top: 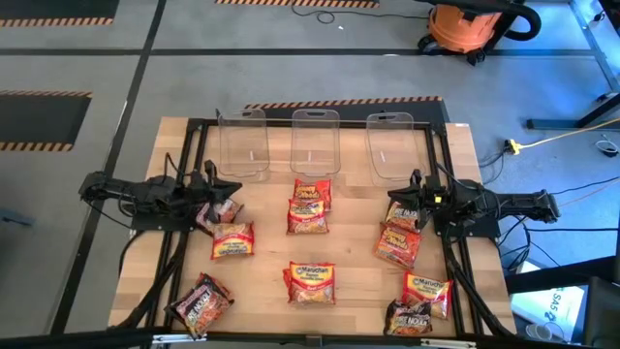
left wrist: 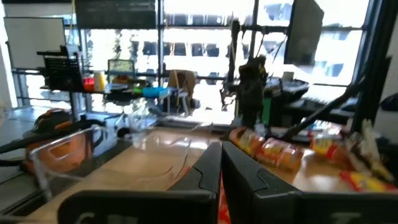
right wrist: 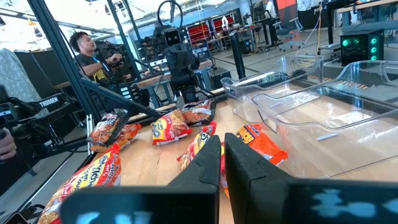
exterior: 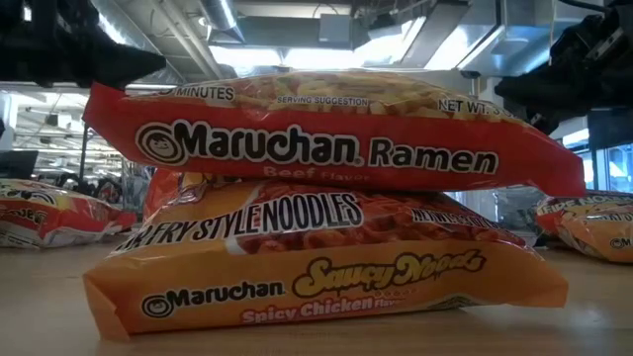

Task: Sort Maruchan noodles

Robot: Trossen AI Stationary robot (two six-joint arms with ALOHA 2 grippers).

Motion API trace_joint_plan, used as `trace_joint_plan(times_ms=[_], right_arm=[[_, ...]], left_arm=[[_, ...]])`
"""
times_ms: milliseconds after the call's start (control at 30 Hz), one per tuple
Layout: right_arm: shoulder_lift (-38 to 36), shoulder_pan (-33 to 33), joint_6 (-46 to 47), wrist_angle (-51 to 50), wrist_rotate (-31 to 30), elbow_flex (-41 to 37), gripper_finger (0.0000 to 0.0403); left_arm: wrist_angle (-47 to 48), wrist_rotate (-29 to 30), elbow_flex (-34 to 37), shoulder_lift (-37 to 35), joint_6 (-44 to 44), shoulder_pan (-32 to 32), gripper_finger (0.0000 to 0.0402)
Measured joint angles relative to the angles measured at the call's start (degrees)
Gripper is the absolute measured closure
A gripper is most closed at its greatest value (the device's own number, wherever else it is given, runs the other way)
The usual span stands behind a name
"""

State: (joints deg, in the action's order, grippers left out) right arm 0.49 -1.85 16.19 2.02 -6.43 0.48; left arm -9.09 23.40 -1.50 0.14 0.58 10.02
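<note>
Three clear bins (top: 314, 143) stand in a row along the far edge of the table (top: 262, 281), each with its long axis running far to near.

On the wood I count about ten Maruchan noodles packets (top: 312, 282). Two dark ones: one at the near left corner (top: 201, 302), tilted on a diagonal, one at the near right (top: 408, 318), lying roughly left to right. In the middle, far side, a red packet lies across an orange one (top: 308, 206), and in the near middle another such pair is stacked, long axis left to right; the low view shows that stack close up, the red "Ramen" packet (exterior: 326, 138) flat on top of the orange "Saucy Noods" packet (exterior: 316, 272). An orange-red packet (top: 232, 240) lies left of centre, long axis left to right. On the right side are three more: one (top: 398, 244) tilted, one (top: 427, 292) nearer, one partly under the right arm.

The left gripper (top: 215, 200) sits over the left part of the table; from its wrist camera the fingers (left wrist: 205, 174) look nearly closed, with a sliver of red-orange between them, but that is a packet (top: 223, 210) on the table beyond, and the gripper is empty. The right gripper (top: 412, 201) hovers at the right; its fingers (right wrist: 208, 163) stand almost together with orange wrapper (right wrist: 222, 167) showing in the narrow gap.
</note>
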Motion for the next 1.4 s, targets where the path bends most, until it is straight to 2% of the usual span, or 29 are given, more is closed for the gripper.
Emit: trace_joint_plan(times_ms=[267,367,433,500,733,867,1000,1100,1233,1400], right_arm=[[0.0,0.0,-0.2,2.2,-0.6,-0.1,0.0398],[0.9,0.0,-3.0,5.6,-8.1,-0.1,0.0398],[2.0,0.0,-1.7,7.0,-12.2,-0.1,0.0398],[3.7,0.0,-1.6,10.4,-13.0,0.0,0.0398],[18.5,0.0,-1.5,22.7,-10.7,0.0,0.0398],[28.3,0.0,-1.5,28.0,-10.7,1.4,0.0398],[37.2,0.0,-2.5,28.4,-13.4,5.1,0.0391],[43.7,0.0,-4.7,28.2,-14.8,8.1,0.0371],[52.3,0.0,-5.0,28.4,-14.9,12.5,0.0319],[63.4,0.0,-6.6,28.3,-10.6,18.1,0.0241]], left_arm=[[-8.7,-0.2,0.0,0.6,0.3,0.0,0.0395],[-10.5,-0.2,0.0,2.4,0.3,0.0,0.0395],[-12.5,-0.1,0.0,4.6,0.3,0.0,0.0395],[-14.9,-0.1,0.0,8.2,0.3,-0.5,0.0395],[-27.4,-2.1,-0.2,24.1,0.8,-3.3,0.0395],[-29.0,-2.4,-2.3,33.2,1.9,-4.2,0.0395],[-29.3,-4.5,-5.6,41.1,3.4,-4.7,0.0395],[-29.3,-5.2,-7.8,46.5,3.6,-4.7,0.0395],[-29.2,-5.1,-10.1,52.6,6.4,-4.7,0.0395],[-29.2,-5.1,-11.3,58.8,13.0,-4.7,0.0393]])
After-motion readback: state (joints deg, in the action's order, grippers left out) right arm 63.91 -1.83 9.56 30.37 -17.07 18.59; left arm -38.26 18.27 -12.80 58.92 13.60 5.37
